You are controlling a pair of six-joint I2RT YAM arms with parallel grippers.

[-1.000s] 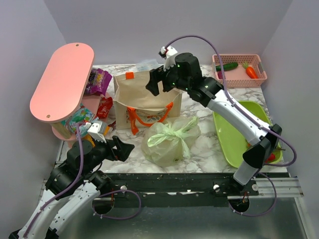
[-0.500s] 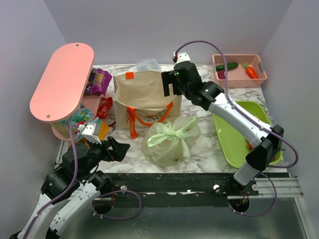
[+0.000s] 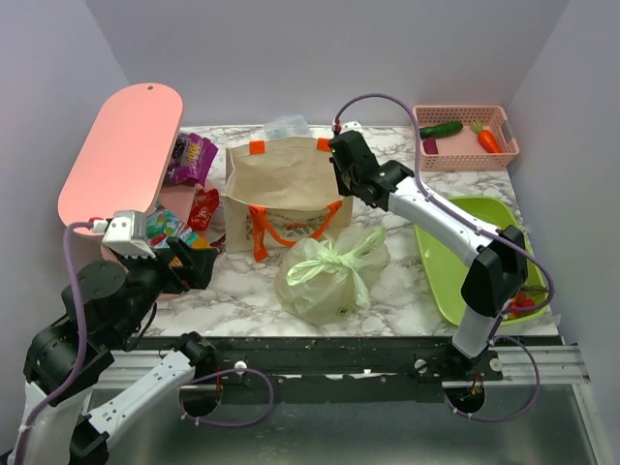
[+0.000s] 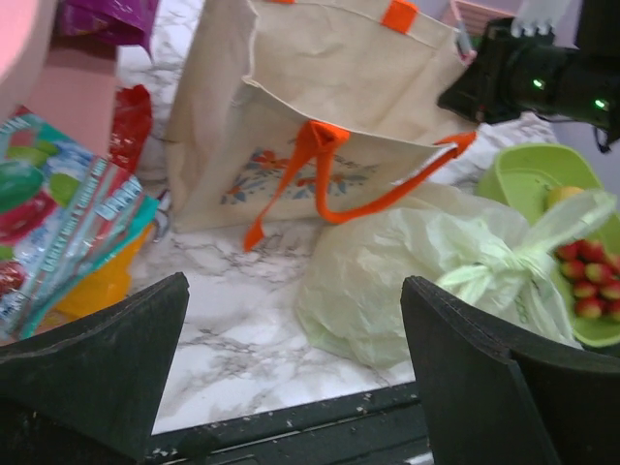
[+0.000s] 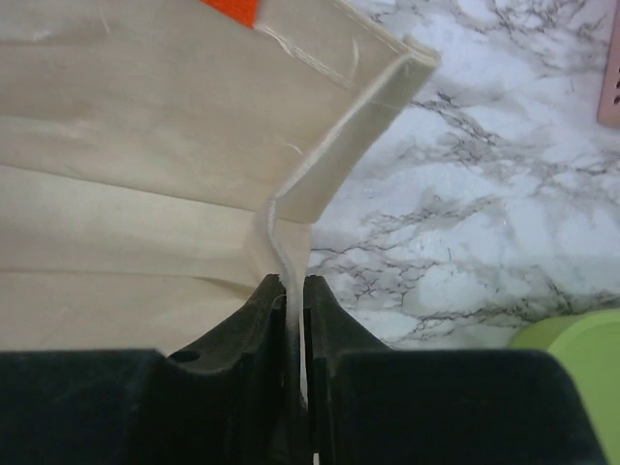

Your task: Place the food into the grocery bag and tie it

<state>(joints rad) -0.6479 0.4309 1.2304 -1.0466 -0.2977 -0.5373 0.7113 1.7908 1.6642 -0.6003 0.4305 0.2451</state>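
The pale green grocery bag (image 3: 329, 276) (image 4: 436, 281) lies on the marble with its handles knotted on top. The plastic hides what is inside. A round yellow fruit (image 4: 564, 197) rests on the green tray. My right gripper (image 3: 341, 176) (image 5: 294, 286) is shut on the right rim of the beige canvas tote (image 3: 281, 184) (image 5: 145, 145), the thin fabric edge pinched between its fingers. My left gripper (image 3: 194, 262) (image 4: 295, 291) hovers open near the table's front left, nothing between its fingers, facing the tote (image 4: 320, 116) and the bag.
A green tray (image 3: 455, 262) with red berries (image 4: 586, 281) lies at the right. At the back right, a pink basket (image 3: 465, 136) holds a cucumber and a carrot. Snack packets (image 3: 189, 160) (image 4: 58, 232) lie under the pink shelf (image 3: 121, 155) on the left.
My right gripper came down from above the tote to its right rim and shut on the fabric. My left arm drew back towards the left, still open.
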